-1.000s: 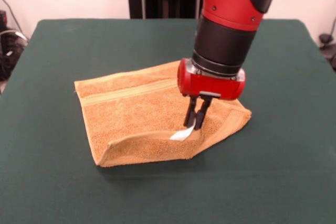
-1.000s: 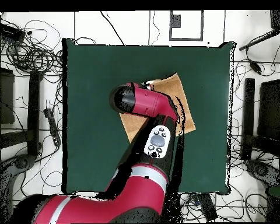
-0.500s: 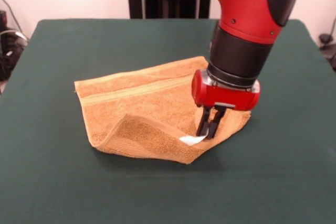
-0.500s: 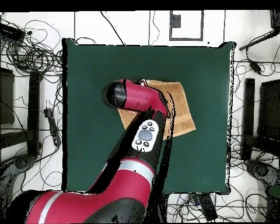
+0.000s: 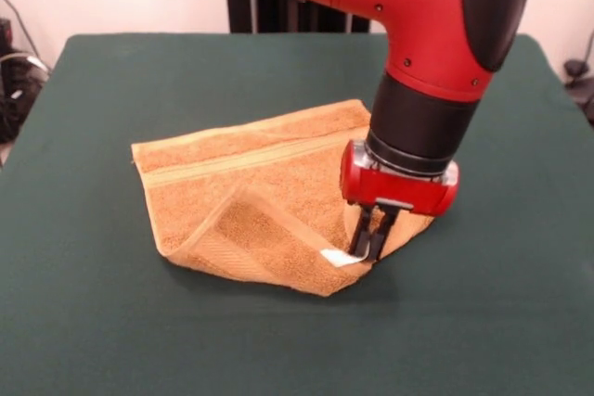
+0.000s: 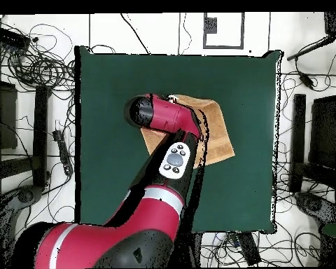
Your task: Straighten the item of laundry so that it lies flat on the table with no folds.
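Seemingly soft and limp, the towel (image 5: 260,201) stays folded; tool (image 5: 368,249) clenched on its tagged corner, a sensible hold.

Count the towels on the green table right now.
1. A single orange-tan towel lies near the middle of the table, partly folded over itself, with the gripper at its near corner by the white tag. The arm hides part of it from overhead.

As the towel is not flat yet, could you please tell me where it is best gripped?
Probably the folded-over corner by the white tag, from above: the towel doubles over itself there, and the claw is already shut on that edge, near the table.
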Controlling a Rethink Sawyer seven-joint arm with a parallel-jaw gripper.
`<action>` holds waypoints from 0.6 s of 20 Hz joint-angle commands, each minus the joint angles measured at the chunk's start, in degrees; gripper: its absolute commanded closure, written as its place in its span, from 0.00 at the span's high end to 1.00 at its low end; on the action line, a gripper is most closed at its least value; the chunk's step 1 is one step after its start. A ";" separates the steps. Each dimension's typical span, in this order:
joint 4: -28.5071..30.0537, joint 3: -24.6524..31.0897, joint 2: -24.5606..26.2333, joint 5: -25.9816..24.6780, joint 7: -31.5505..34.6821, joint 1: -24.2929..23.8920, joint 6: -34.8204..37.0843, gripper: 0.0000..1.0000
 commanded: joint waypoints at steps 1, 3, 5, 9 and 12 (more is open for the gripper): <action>7.45 6.08 -2.00 5.01 18.50 -1.91 2.65 0.00; 12.47 8.41 -5.00 5.05 17.03 -4.42 0.93 0.00; 17.49 11.05 -8.43 5.03 14.93 -7.75 -0.26 0.00; 25.79 15.21 -14.27 5.13 11.62 -14.74 -1.23 0.00; 30.81 16.56 -17.86 7.10 14.33 -18.54 -2.44 0.00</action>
